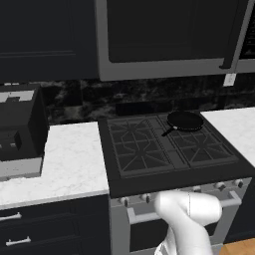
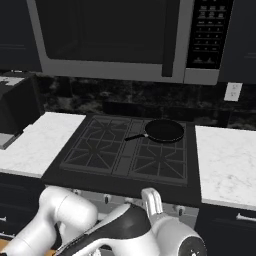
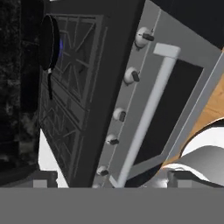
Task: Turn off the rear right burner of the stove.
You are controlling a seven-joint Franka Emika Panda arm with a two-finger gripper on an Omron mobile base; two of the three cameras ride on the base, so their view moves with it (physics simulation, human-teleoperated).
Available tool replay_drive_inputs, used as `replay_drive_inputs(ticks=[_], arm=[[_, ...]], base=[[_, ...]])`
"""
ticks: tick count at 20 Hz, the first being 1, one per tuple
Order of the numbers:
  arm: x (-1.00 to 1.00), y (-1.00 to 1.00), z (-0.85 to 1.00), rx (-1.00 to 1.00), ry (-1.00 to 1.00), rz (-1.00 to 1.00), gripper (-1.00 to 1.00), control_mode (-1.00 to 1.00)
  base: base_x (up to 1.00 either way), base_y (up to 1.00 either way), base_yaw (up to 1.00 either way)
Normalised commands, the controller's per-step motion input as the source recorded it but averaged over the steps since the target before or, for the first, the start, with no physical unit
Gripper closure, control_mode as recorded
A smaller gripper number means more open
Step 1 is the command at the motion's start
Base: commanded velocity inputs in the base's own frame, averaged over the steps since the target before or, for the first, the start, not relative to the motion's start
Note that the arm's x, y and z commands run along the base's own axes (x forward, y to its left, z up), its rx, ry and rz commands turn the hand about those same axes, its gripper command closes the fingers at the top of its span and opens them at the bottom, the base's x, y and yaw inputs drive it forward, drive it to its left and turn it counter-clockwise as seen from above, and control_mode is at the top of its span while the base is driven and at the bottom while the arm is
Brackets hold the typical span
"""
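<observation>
The stove [image 1: 149, 183] [image 2: 120, 181] stands straight ahead, black with four grates. A small black frying pan [image 1: 185, 120] [image 2: 164, 131] sits on the rear right burner [image 1: 168, 131] [image 2: 148, 123]. The hand view is rolled: the stove [image 3: 109, 65] runs top to bottom, with the pan [image 3: 45, 41] near the top left and a blue glow beside it on the rear right burner [image 3: 74, 39]. Several round knobs [image 3: 131, 76] line the silver front beside the bar handle [image 3: 148, 109]. My gripper [image 3: 113, 179] is open, held off the stove front and touching nothing.
A dark boxy coffee machine stands on the white counter [image 1: 74, 159] left of the stove. More counter [image 2: 225, 160] lies to the right. A microwave [image 2: 115, 40] hangs over the cooktop. My white arm [image 1: 189, 211] covers part of the oven front.
</observation>
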Motion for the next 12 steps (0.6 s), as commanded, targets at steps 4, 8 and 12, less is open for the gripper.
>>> replay_drive_inputs(ticks=[4, 8, 12], arm=[[-0.11, -0.35, -0.40, 0.18, -0.03, -0.16, -1.00, -1.00], [0.00, -0.23, -0.36, 0.04, -0.05, -0.09, -1.00, -1.00], [0.04, -0.06, -0.31, -0.01, -0.08, -0.01, -1.00, -1.00]], base=[[0.00, 0.00, 0.00], [0.00, 0.00, 0.00], [0.00, 0.00, 0.00]])
